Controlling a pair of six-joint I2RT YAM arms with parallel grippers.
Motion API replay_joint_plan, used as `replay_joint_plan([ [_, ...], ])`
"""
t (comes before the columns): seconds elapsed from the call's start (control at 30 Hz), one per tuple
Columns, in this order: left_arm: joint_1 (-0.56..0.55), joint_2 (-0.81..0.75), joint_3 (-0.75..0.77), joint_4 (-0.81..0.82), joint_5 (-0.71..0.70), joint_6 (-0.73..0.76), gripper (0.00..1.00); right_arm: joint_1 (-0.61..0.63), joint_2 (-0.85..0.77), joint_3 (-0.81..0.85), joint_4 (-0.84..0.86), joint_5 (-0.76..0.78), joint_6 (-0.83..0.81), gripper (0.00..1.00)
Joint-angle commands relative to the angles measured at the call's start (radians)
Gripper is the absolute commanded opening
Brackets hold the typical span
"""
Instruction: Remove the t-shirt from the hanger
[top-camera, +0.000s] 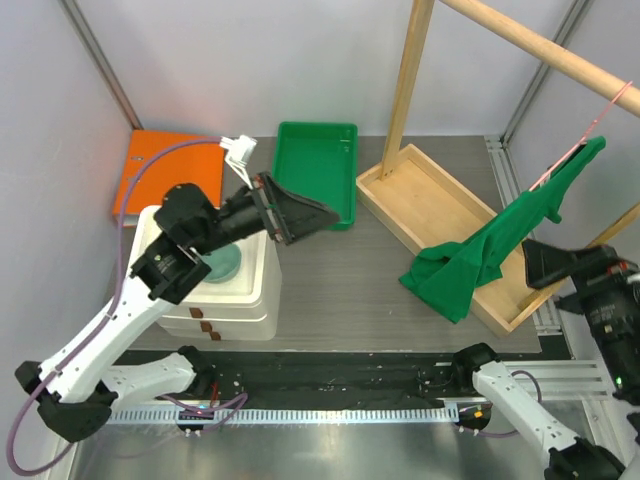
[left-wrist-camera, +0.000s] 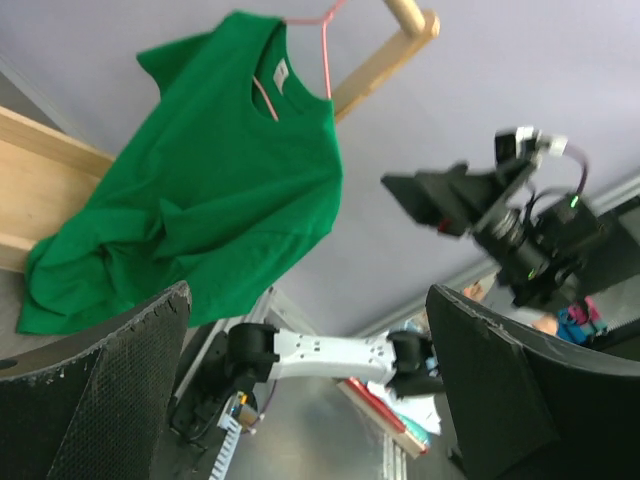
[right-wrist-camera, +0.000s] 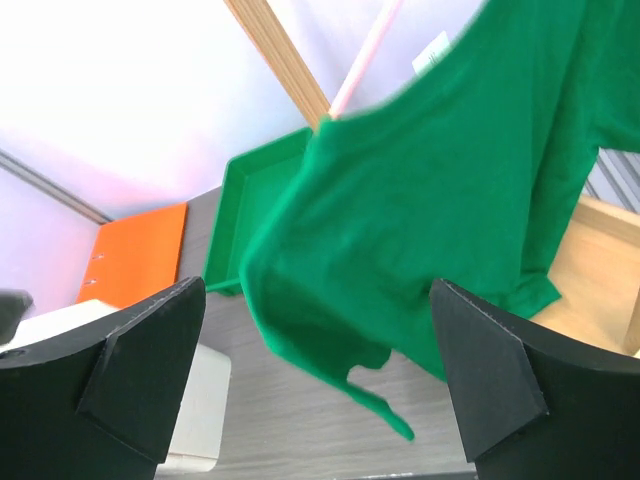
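The t-shirt (top-camera: 490, 245) hangs at the right side of the top view. Its top end is on the pink hanger (top-camera: 590, 125). The hanger's hook goes over the wooden rod (top-camera: 540, 45) in the upper right corner. The bottom of the shirt is bunched up over the near rim of the wooden base (top-camera: 430, 200), which sits on the grey table (top-camera: 340, 300).

The left gripper (top-camera: 318, 218) is in the middle of the top view, well apart from the shirt. It floats to the right of a white box (top-camera: 225, 290). Its two fingers (left-wrist-camera: 110, 400) are spread wide and there is nothing between them. A green tray (top-camera: 318, 170) sits just behind it, and a flat orange board (top-camera: 165, 170) lies in the upper left. A tall wooden post (top-camera: 408, 85) stands between the green tray and the shirt.

The right gripper (top-camera: 535, 262) is at the right edge, just beside the low part of the shirt. Its fingers (right-wrist-camera: 140, 360) are spread wide too and hold nothing.

From the top, the shirt looks like a thin slanted strip. The left wrist view shows its whole front instead. There you can see the neck hole, a small white label (left-wrist-camera: 278, 70) and the pink wire coming out of the neck. That view also shows the right arm, off to the right of the shirt. The right wrist view shows the shirt very close, filling the upper right. The green tray and the orange board are behind it on the left.
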Motion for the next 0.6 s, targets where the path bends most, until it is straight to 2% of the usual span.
replay_joint_plan([
  [0.0, -0.184, 0.012, -0.001, 0.045, -0.168, 0.128, 1.00, 0.023, 0.203, 0.112, 0.042, 0.079, -0.017, 1.00],
  [0.17, -0.340, 0.025, -0.050, 0.094, -0.292, 0.171, 1.00, 0.025, 0.340, 0.183, 0.101, 0.243, -0.009, 1.00],
  [0.27, -0.436, 0.009, -0.096, 0.105, -0.385, 0.190, 1.00, 0.027, 0.380, 0.161, 0.153, 0.325, -0.009, 0.95],
  [0.33, -0.491, -0.004, -0.122, 0.115, -0.407, 0.190, 1.00, 0.025, 0.379, 0.123, 0.197, 0.396, -0.023, 0.86],
  [0.47, -0.604, -0.028, -0.194, 0.177, -0.511, 0.187, 1.00, 0.025, 0.371, 0.062, 0.243, 0.490, -0.068, 0.79],
  [0.57, -0.644, -0.008, -0.197, 0.192, -0.518, 0.187, 1.00, 0.025, 0.382, 0.028, 0.269, 0.540, -0.088, 0.69],
])
